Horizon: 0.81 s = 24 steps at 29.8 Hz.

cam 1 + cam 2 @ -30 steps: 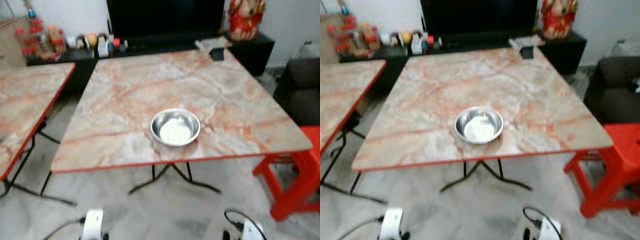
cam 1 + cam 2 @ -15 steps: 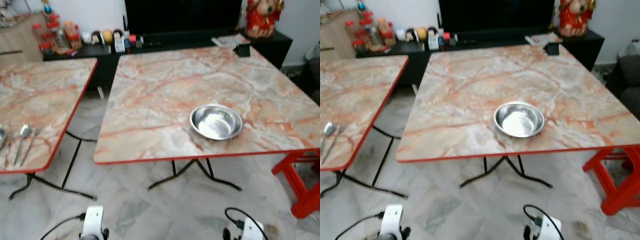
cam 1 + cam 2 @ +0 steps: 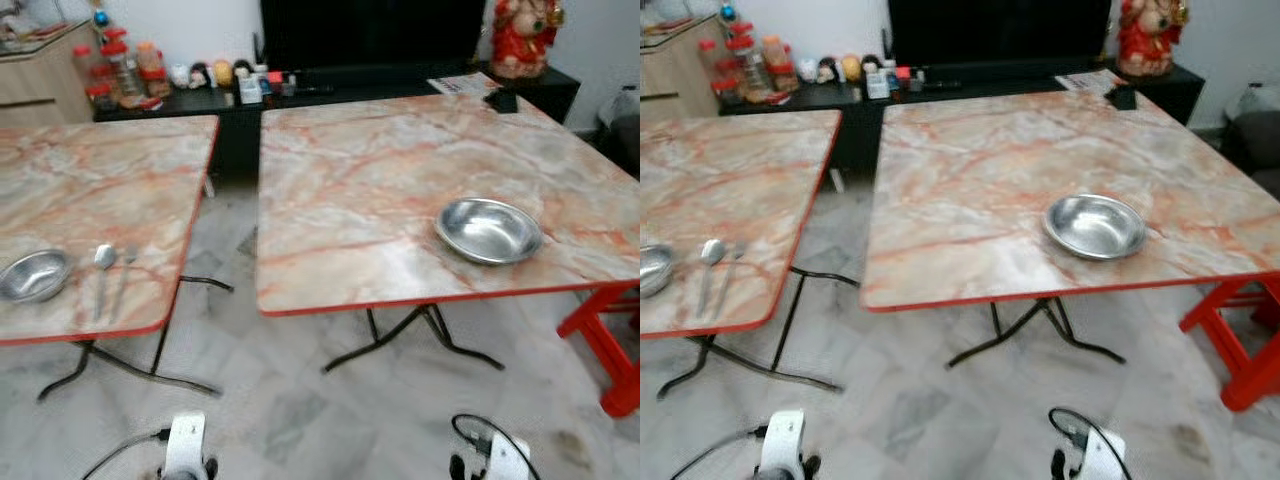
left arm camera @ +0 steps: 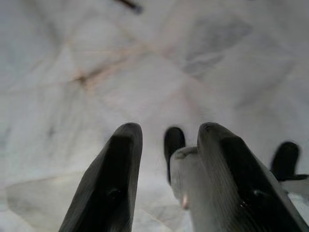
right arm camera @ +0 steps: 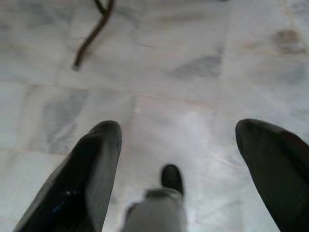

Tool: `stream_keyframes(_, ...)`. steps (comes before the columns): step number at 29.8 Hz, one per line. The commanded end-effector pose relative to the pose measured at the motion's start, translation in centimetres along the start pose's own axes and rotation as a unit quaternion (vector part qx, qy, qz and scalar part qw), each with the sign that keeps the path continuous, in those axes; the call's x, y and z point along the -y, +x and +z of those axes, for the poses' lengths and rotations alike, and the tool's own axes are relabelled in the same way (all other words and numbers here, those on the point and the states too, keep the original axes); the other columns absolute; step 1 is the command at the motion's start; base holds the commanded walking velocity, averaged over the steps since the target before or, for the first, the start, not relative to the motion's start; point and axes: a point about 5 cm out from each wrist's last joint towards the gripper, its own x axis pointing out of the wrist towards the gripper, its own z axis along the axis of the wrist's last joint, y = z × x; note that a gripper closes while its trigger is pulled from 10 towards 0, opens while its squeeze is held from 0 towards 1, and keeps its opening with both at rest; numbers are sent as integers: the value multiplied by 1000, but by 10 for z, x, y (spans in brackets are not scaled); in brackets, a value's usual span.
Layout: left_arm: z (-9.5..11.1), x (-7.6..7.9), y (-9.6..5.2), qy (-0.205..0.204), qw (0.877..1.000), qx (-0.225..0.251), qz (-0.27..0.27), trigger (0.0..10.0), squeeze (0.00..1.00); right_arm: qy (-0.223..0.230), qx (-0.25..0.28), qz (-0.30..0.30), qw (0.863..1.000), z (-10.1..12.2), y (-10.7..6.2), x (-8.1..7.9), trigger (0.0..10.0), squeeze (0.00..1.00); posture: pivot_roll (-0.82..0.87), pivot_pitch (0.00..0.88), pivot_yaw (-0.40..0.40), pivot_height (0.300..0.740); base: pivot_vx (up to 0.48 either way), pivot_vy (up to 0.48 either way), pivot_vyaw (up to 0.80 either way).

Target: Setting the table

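Left pincer (image 4: 166, 145) narrowly parted, right pincer (image 5: 178, 140) wide open — second bowl (image 3: 650, 268) cut off at the edge

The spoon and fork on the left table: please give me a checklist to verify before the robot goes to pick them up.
1. Spoon and fork lie side by side, apart, on the left table: ok.
2. Small bowl beside the spoon may crowd the reach: cannot tell.
3. Left gripper open, holding nothing, above the floor: ok.
4. Right gripper open, holding nothing: ok.
5. Cutlery within arm's reach: not ok, floor lies between the robot and the table.
6. Steel bowl already on the right table, with bare surface beside it: ok.
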Motion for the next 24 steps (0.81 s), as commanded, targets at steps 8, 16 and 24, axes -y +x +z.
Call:
stream_keyframes(8, -2, -6, -1, -12, 1000, -4, 10, 10000, 0, -7, -5, 3, 1000, -3, 0, -6, 10000, 0, -29, 0, 14, 740, 0, 414, 0)
stream_keyframes(16, -1, -5, -1, -13, 1000, -2, 10, 10000, 0, -13, -2, 6, 1000, -3, -1, -7, 10000, 0, -24, 0, 16, 740, 0, 413, 300)
stream_keyframes(24, -3, -7, -1, -12, 1000, -4, 12, 10000, 0, -5, -3, 8, 1000, -3, 0, -8, 10000, 0, -23, 0, 16, 740, 0, 409, 0)
